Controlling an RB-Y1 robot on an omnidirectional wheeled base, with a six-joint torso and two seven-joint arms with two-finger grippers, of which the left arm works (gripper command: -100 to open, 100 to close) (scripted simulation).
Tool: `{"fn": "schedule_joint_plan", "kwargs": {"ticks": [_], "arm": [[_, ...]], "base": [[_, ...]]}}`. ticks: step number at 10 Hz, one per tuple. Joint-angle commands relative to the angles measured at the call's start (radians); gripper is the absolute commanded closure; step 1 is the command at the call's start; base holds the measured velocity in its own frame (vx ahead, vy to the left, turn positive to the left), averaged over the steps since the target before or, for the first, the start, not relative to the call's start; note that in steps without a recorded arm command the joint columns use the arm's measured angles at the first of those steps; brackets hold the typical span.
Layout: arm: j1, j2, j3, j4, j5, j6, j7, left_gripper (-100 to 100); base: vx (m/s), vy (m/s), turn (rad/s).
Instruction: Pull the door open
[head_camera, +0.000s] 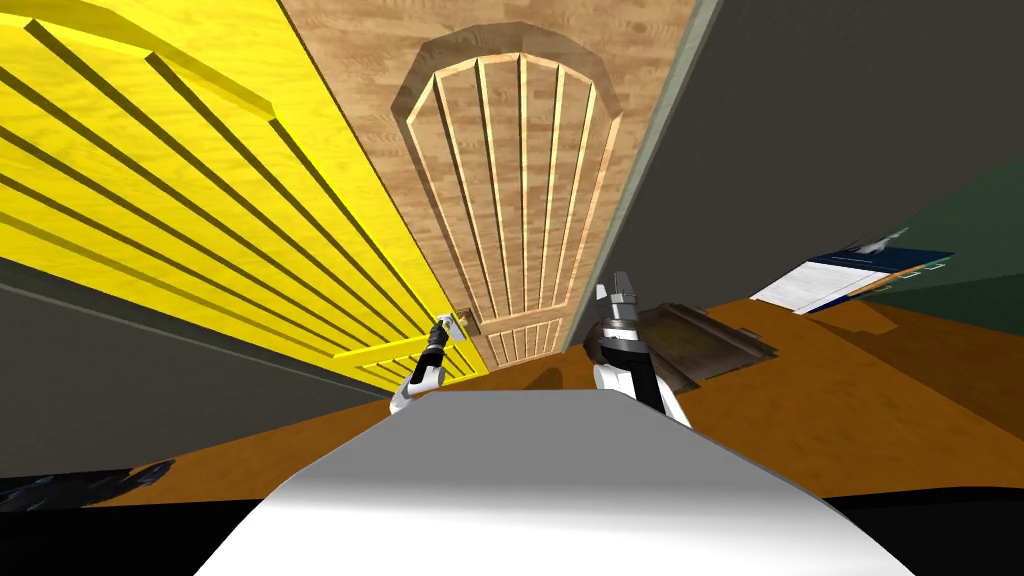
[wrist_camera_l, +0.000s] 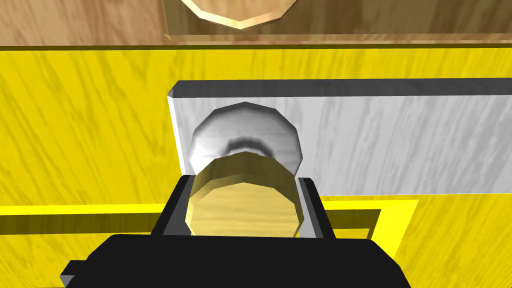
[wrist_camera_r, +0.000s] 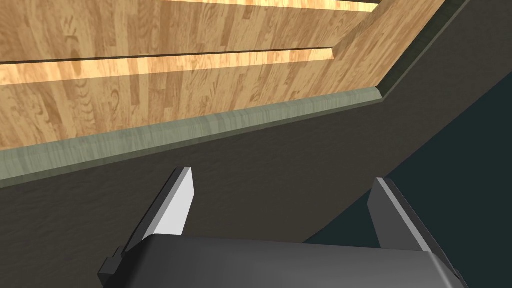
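Nearest the lens in the left wrist view is the dark body of your left gripper (wrist_camera_l: 244, 186). Its two fingers are clenched on the sides of the pale yellow knob (wrist_camera_l: 242, 212), which sits deep between them. Behind the knob comes a round grey collar (wrist_camera_l: 245, 131), then a long grey plate (wrist_camera_l: 400, 145) fixed to the yellow door (wrist_camera_l: 85, 130). That door's edge meets a brown wooden door (wrist_camera_l: 75, 20) just beyond. In the head view the yellow door runs away to your left, slatted, with your hand at its near edge.

To pull well, I judge you should draw the hand back toward your chest in a curve about the hinge side, not in a straight line. Keep the wrist square to the knob so the fingers do not slip off its rounded face — and let the body give way as the door comes.

Your right gripper (wrist_camera_r: 283, 178) hangs released and empty, near a grey-green frame strip (wrist_camera_r: 200, 131) and a dark wall (wrist_camera_r: 260, 165).

The hinges are out of sight, the fingers' contact is covered by the knob itself, and the lens splays everything — you cannot tell how far the door stands ajar.
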Motion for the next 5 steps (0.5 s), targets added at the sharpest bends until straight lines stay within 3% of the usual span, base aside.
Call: {"fn": "schedule_joint_plan", "kwargs": {"ticks": [1, 3, 4, 5], "arm": [[0.019, 0.015, 0.020, 0.011, 0.004, 0.003, 0.002, 100], [0.038, 0.029, 0.035, 0.017, 0.008, 0.003, 0.006, 100], [0.042, 0.018, 0.014, -0.011, 0.005, 0.003, 0.006, -100], [0.046, 0.017, 0.001, -0.021, 0.004, 0.000, 0.010, -100]], "base": [[-0.168, 0.066, 0.097], [-0.198, 0.076, 0.121], [-0.220, 0.020, -0.063], [-0.175, -0.035, -0.089]]}}
